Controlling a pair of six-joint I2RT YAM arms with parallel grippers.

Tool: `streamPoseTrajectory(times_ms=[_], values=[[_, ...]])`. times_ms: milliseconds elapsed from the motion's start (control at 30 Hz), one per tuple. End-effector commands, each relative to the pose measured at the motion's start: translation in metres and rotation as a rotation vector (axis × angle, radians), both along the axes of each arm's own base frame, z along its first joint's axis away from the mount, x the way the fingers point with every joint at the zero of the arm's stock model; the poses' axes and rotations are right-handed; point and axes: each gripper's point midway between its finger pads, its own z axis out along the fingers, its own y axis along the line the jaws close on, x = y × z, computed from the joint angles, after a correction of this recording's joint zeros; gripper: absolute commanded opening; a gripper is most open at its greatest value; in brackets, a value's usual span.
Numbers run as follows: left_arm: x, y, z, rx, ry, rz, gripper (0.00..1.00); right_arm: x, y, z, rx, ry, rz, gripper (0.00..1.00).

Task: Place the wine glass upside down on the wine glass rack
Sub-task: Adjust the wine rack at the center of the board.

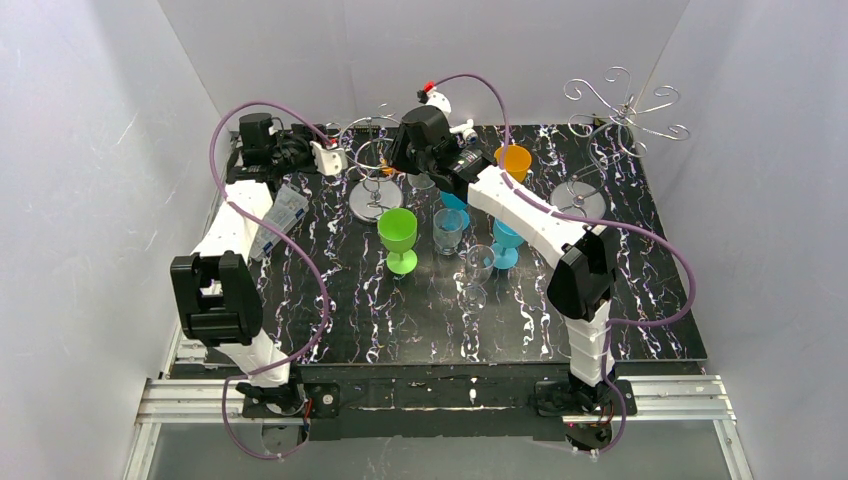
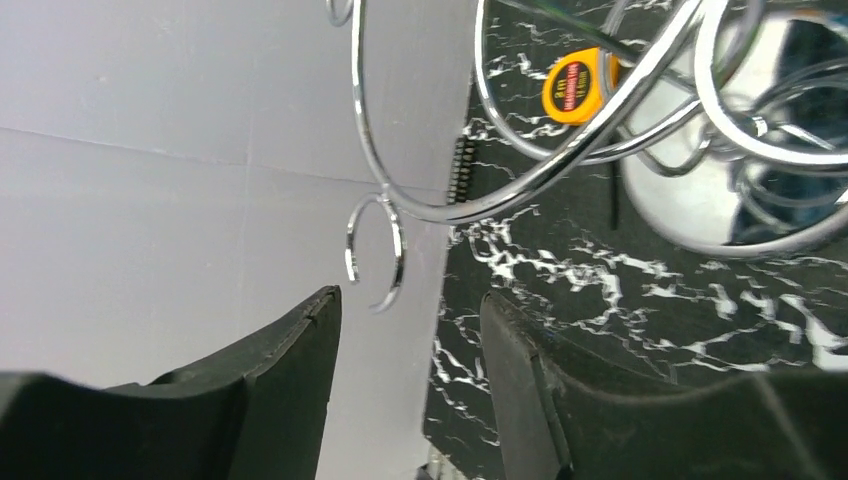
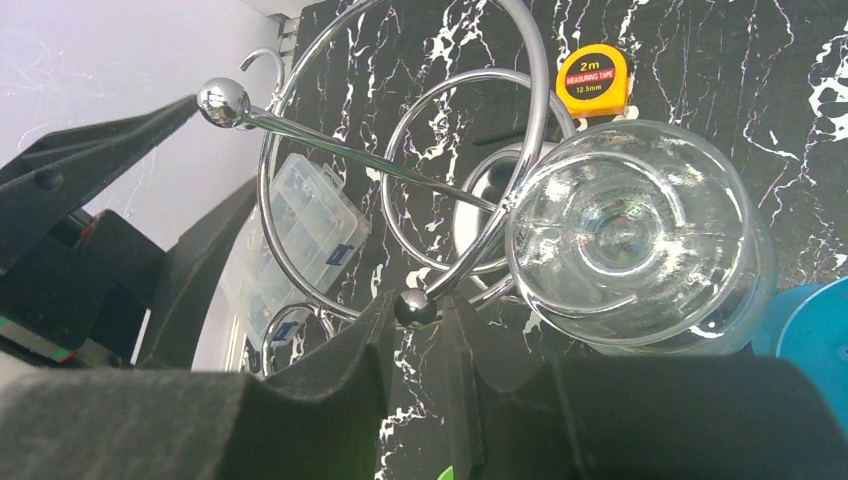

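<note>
- Mid-table, a clear wine glass (image 1: 478,262) stands upright beside a green cup (image 1: 398,235).
- Farther back, my left gripper (image 2: 410,300) is spread wide and holds nothing, just short of a wire curl of the short loop stand (image 1: 372,172).
- My right gripper (image 3: 418,306) is narrow, with that stand's small ball end at its tips (pinched or not, I cannot tell).
- At the far right, the wine glass rack (image 1: 625,108) stands well apart from both.

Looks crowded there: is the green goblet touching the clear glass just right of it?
Apart. The overhead view shows a strip of bare black tabletop between the green goblet and the clear glass.
</note>
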Motion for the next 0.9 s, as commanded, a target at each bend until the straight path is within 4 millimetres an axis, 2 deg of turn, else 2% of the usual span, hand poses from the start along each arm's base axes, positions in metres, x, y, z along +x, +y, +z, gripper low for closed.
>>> streamPoseTrajectory(times_ms=[0, 133, 267, 300, 367, 567, 867], values=[[0.016, 0.003, 0.008, 0.006, -0.086, 0.005, 0.48, 0.010, -0.001, 0.035, 0.044, -0.087, -0.036, 0.30], [0.032, 0.002, 0.003, 0.039, -0.098, 0.021, 0.33, 0.012, -0.003, 0.035, 0.043, -0.091, -0.039, 0.28], [0.038, 0.001, 0.008, 0.022, -0.100, 0.029, 0.12, 0.014, -0.004, 0.034, 0.042, -0.091, -0.044, 0.26], [0.035, -0.013, 0.009, 0.016, -0.100, 0.001, 0.08, 0.015, -0.006, 0.034, 0.042, -0.091, -0.046, 0.26], [0.031, -0.019, 0.009, 0.012, -0.100, -0.017, 0.02, 0.017, -0.008, 0.034, 0.041, -0.092, -0.052, 0.25], [0.014, -0.025, 0.011, -0.010, -0.086, -0.042, 0.00, 0.027, -0.021, 0.034, 0.038, -0.092, -0.076, 0.22], [-0.019, -0.029, 0.001, -0.001, -0.076, -0.084, 0.00, 0.035, -0.038, 0.031, -0.001, -0.099, -0.095, 0.19]])
